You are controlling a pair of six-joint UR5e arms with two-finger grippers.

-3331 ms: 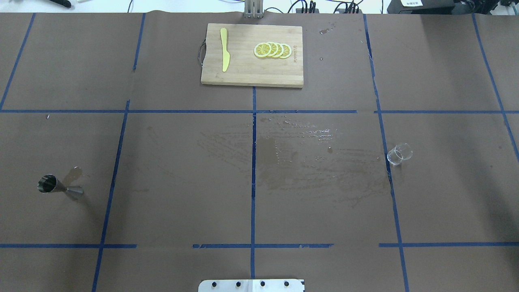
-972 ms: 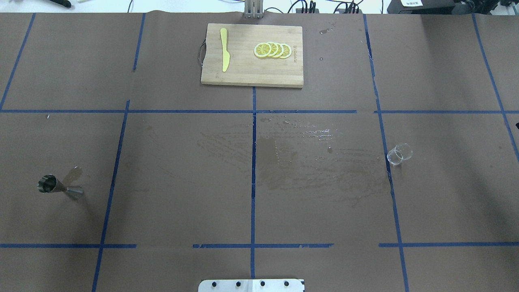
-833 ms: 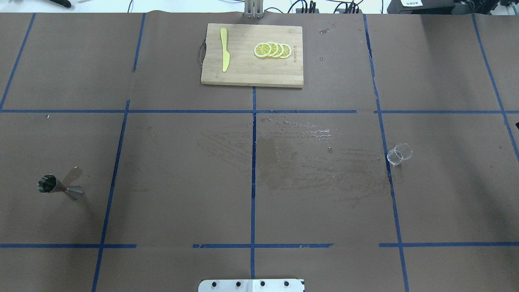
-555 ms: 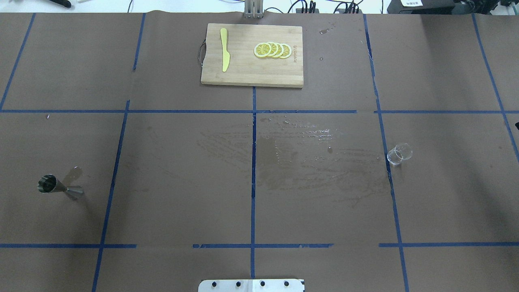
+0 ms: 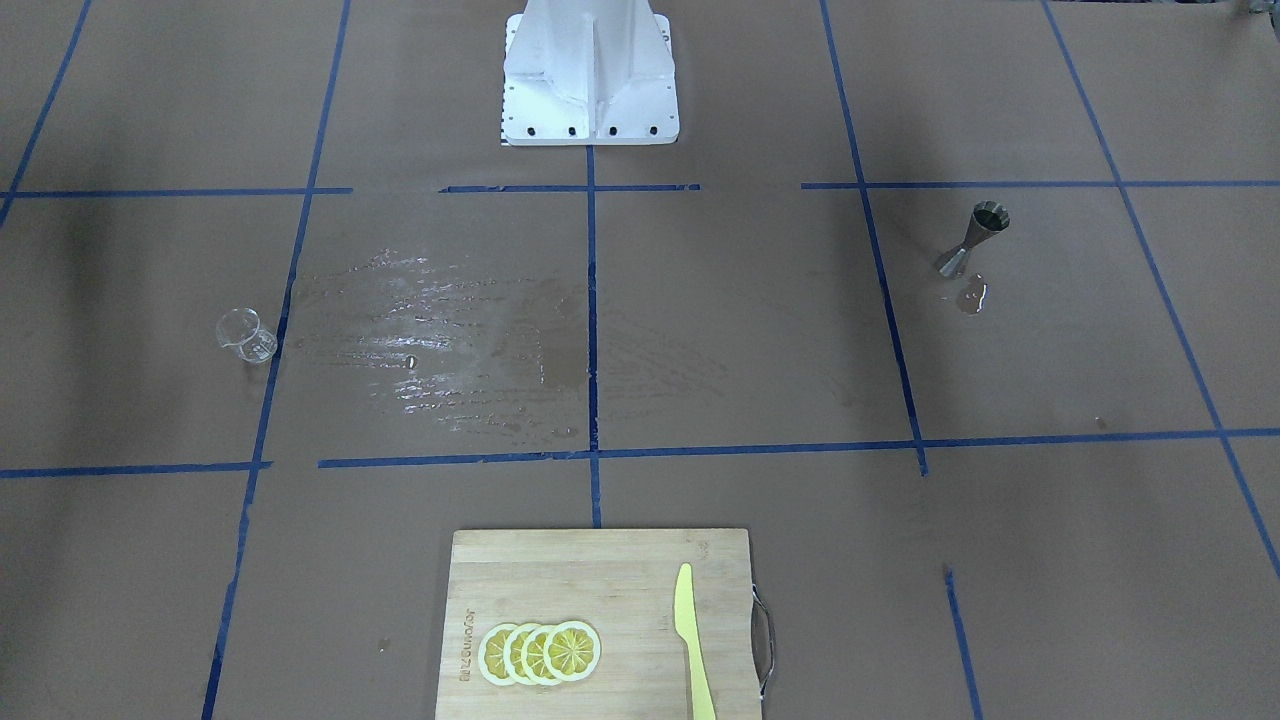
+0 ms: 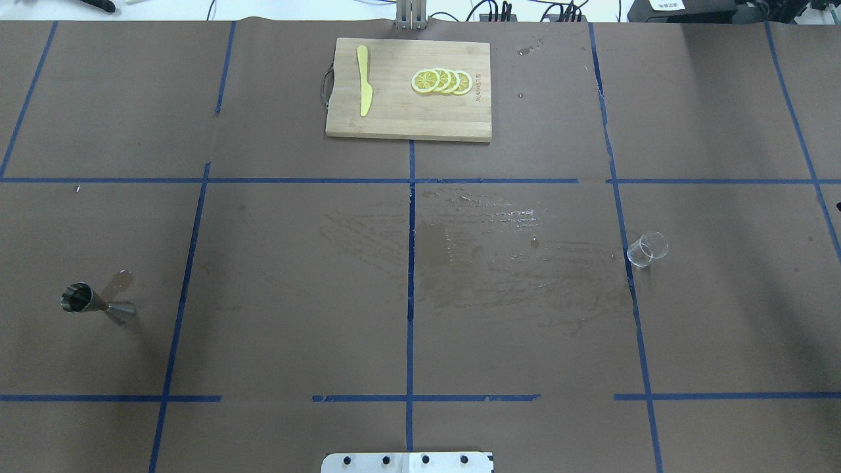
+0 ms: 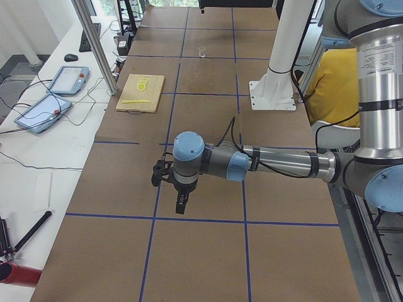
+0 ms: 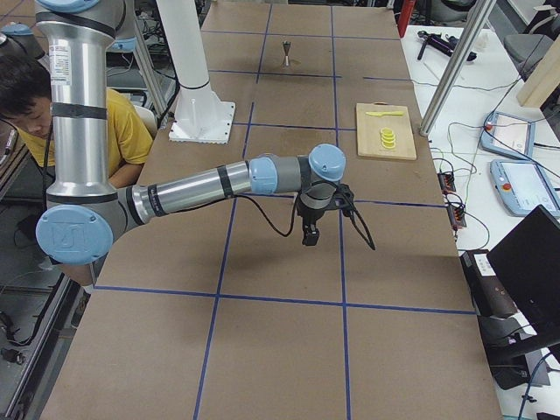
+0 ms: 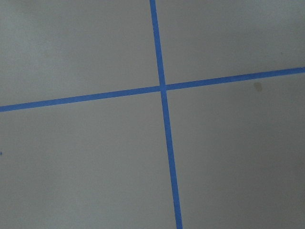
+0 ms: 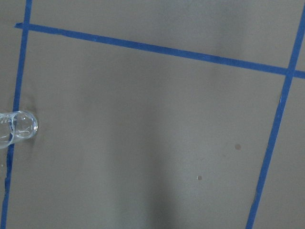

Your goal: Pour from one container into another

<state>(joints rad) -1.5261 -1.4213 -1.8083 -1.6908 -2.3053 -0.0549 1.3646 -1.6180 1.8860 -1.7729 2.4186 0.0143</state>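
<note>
The clear glass cup (image 6: 647, 249) stands alone on the brown table at the right; it also shows at the left in the front view, glass cup (image 5: 245, 335), and at the left edge of the right wrist view, glass cup (image 10: 16, 129). The metal jigger (image 6: 95, 302) stands upright at the far left, alone, jigger (image 5: 975, 240). My left gripper (image 7: 181, 204) and right gripper (image 8: 309, 236) hang above bare table outside the overhead view, away from both vessels. They show only in the side views, so I cannot tell whether they are open or shut.
A wooden cutting board (image 6: 407, 118) at the far middle carries lemon slices (image 6: 441, 81) and a yellow knife (image 6: 363, 80). A wet smear (image 6: 486, 256) covers the table's middle. The robot's white base (image 5: 590, 70) stands at the near edge. A person in yellow (image 8: 35, 96) sits behind the robot.
Cup and jigger have not moved. A small dark sliver has come into the overhead view's right edge.
</note>
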